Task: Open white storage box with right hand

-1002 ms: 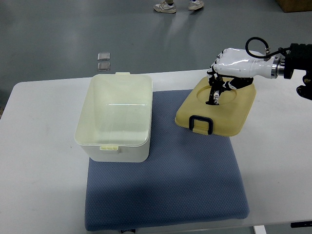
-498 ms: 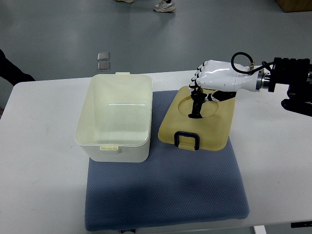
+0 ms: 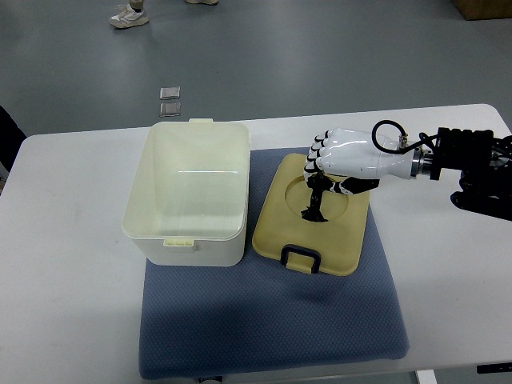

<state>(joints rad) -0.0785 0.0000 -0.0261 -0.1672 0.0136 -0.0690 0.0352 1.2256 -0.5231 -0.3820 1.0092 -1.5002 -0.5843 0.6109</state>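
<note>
The white storage box (image 3: 190,192) stands open on the blue mat (image 3: 272,312), left of centre, and looks empty inside. Its cream lid (image 3: 336,236) lies flat on the mat just right of the box, black handle (image 3: 301,258) toward the near edge. My right hand (image 3: 320,172), white with black finger parts, comes in from the right and reaches over the lid's far edge, fingers curled down onto its round recess. The left arm is out of view.
The white table (image 3: 64,296) carries the mat. Two small grey squares (image 3: 170,99) lie on the floor beyond the table. A person's shoes (image 3: 126,14) show at the top edge, and a dark shape (image 3: 8,132) sits at the left edge.
My right hand has carried the lid leftward and toward the near edge, from tilted at the mat's right side to lying flat beside the box. The shoes on the floor moved left.
</note>
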